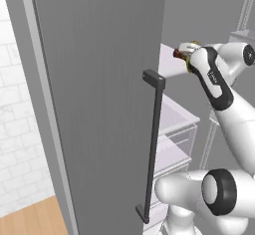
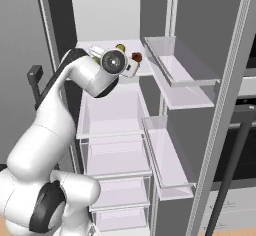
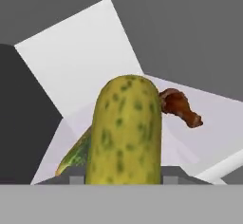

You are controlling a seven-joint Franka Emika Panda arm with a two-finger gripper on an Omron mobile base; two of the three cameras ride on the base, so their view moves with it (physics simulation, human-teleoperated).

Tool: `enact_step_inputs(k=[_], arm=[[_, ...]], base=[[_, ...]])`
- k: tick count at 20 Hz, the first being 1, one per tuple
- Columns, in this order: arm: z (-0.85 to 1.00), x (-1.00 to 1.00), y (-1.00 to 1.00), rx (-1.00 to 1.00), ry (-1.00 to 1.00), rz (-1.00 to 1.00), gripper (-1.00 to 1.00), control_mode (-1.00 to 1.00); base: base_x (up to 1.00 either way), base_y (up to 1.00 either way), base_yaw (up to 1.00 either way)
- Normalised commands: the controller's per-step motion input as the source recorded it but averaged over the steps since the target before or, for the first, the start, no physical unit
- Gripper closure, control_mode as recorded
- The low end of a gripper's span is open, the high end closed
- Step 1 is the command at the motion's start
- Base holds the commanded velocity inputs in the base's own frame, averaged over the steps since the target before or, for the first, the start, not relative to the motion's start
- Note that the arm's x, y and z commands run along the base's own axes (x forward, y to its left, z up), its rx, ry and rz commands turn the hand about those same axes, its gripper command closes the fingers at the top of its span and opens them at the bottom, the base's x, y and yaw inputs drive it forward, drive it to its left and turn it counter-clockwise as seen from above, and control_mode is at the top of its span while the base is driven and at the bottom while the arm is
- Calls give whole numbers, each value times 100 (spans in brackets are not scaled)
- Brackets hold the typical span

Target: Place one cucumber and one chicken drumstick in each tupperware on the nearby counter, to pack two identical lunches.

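In the hand view a fat yellow-green spotted cucumber (image 3: 127, 133) stands between my two finger tips, and my gripper (image 3: 124, 178) is shut on it. Behind it to the left a second cucumber (image 3: 76, 155) lies on the white fridge shelf (image 3: 85, 61). A brown chicken drumstick (image 3: 182, 108) lies on the same shelf, behind and to the right. From the right base view my hand (image 2: 131, 68) reaches onto the upper shelf, next to the drumstick (image 2: 136, 56). The tupperware and the counter are out of view.
The open grey fridge door with its dark bar handle (image 1: 154, 144) stands close on my left. Clear door bins (image 2: 175, 65) hang on the right, and clear drawers (image 2: 117, 155) sit below the shelf. A dark fridge door handle (image 2: 235, 160) is at the far right.
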Motion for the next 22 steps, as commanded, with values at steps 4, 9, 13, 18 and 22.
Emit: enact_step_inputs(k=[4, 9, 13, 18, 22], arm=[[65, -100, -12, -2, -6, 4, 100, -100], [-53, -100, -7, -25, 7, 9, 100, -100], [-100, -100, 3, -43, 43, 12, 100, -100], [-100, -100, 34, -46, 50, 18, 100, -100], [-50, -50, 20, -24, 24, 14, 100, 100]], base=[[0, 0, 0], [0, 0, 0], [0, 0, 0], [0, 0, 0], [-50, 12, 14]])
